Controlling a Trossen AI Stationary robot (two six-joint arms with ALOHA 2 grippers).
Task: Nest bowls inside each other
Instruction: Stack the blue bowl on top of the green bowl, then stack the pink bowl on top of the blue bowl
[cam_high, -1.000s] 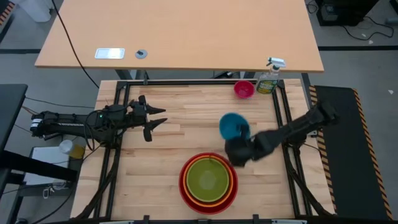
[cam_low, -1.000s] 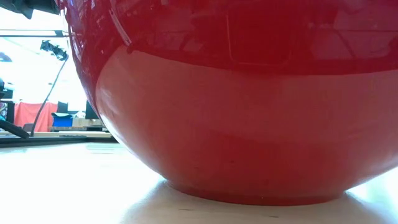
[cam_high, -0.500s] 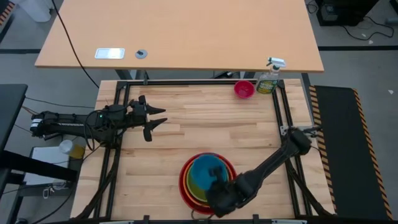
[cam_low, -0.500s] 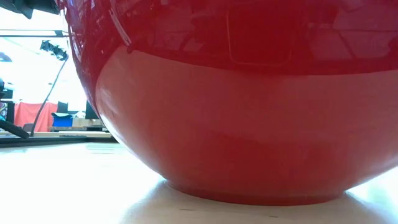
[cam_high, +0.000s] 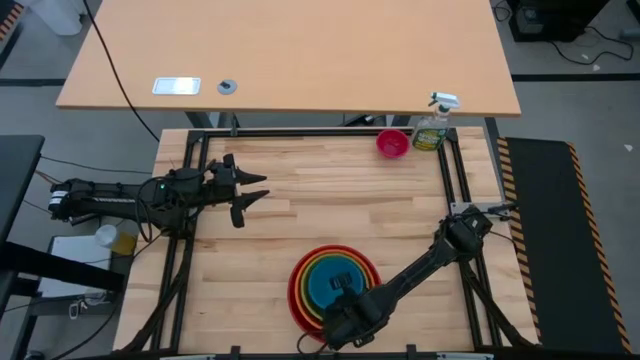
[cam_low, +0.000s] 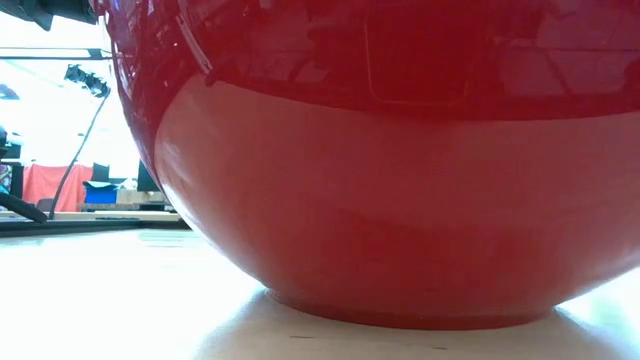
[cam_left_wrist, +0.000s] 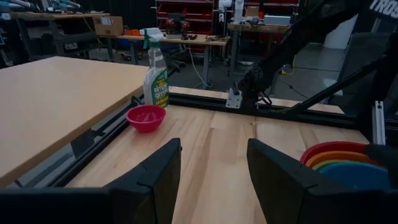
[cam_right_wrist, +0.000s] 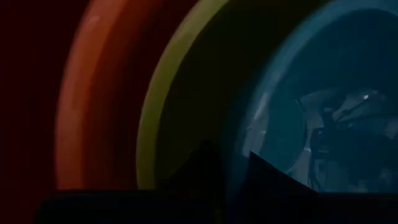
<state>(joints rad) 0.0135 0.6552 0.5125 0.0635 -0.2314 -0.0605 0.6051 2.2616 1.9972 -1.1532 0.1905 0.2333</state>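
**Let the blue bowl go cleanly, then lift straight up**

You have the blue bowl (cam_high: 335, 287) sitting inside the lime green bowl (cam_high: 312, 299), which sits in the orange bowl (cam_high: 302, 300) and the large red bowl (cam_high: 293, 290), all stacked near the middle of the bench's (cam_high: 300, 215) front edge. The step in hand looks like the release. Open fully before you move, so the rim does not drag and tip the blue bowl out of its seat. Then rise clear of the stack before swinging toward the small pink bowl (cam_high: 392, 143), which waits at the back edge near the right corner, just beside the spray bottle (cam_high: 433, 124).

The right gripper (cam_high: 340, 318) hangs over the stack's front rim, arm stretched long from the right side and bent down steeply. Its wrist view shows its jaws close together at the blue rim; whether they grip it or have let go, you cannot tell.

The left gripper (cam_high: 250, 192) waits by the left edge, jaws apart and empty.
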